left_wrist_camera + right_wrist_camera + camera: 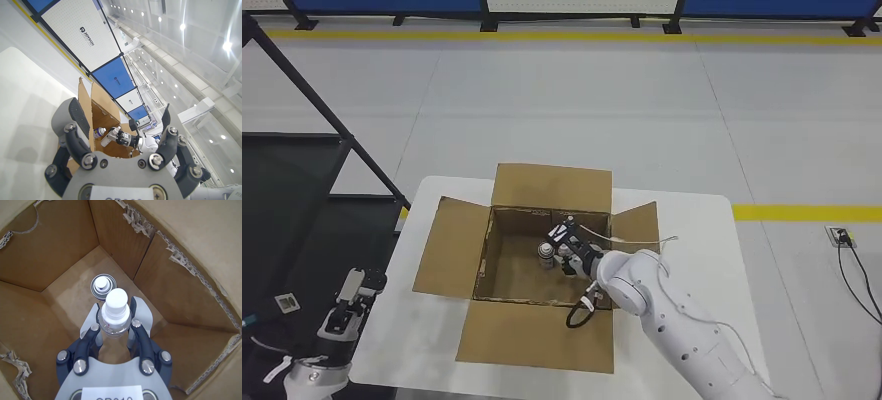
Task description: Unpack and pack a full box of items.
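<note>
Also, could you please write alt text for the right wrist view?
The right gripper is opening around a clear bottle with a white spray top, inside an open cardboard box. A spray can stands upright on the box floor nearby.

white table [697,225] | yellow floor line [802,212] (right of table) | floor socket [840,237] with cable | black frame [332,120] at left

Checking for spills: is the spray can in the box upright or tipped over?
Upright: the spray can stands on the box floor, its cap facing straight up.
</note>
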Robot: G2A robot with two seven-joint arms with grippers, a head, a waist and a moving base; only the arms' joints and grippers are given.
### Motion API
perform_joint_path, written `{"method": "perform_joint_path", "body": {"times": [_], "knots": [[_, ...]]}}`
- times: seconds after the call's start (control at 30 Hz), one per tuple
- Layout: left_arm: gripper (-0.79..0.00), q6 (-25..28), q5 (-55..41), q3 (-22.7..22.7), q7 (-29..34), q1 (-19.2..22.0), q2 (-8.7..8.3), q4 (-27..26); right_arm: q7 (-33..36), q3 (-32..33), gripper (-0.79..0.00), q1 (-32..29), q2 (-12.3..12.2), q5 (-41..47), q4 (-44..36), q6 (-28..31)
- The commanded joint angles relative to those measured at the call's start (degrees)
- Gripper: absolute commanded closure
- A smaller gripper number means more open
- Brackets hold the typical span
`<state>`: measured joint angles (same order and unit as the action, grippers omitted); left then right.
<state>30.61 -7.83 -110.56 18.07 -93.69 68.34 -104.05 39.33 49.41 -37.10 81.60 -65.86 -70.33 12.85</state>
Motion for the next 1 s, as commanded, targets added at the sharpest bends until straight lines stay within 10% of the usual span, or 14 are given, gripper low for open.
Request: {"method": "perform_joint_path", "body": {"times": [0.0, 0.7, 0.87, 0.97], "knots": [[-0.785, -0.03, -0.04, -0.04, -0.10, -0.04, 0.01, -0.04, -0.11, -0.50, -0.206, 0.61, 0.33, 0.20, 1.19, 0.02], [-0.785, -0.84, 0.71, 0.43, 0.05, 0.78, -0.02, -0.18, -0.50, -0.37, -0.462, 0.87, 1.27, -1.06, 1.94, -0.18], [-0.785, -1.49, 1.19, 0.07, -1.33, 0.95, 0.02, -0.08, -2.18, 2.92, -0.785, -2.49, 0.32, -2.31, -7.12, -1.69], [-0.785, -2.51, 1.75, -0.15, -1.99, 1.46, 0.00, 0.65, -3.06, 7.23, -0.785, -6.94, -0.84, -1.90, -17.11, -1.68]]}}
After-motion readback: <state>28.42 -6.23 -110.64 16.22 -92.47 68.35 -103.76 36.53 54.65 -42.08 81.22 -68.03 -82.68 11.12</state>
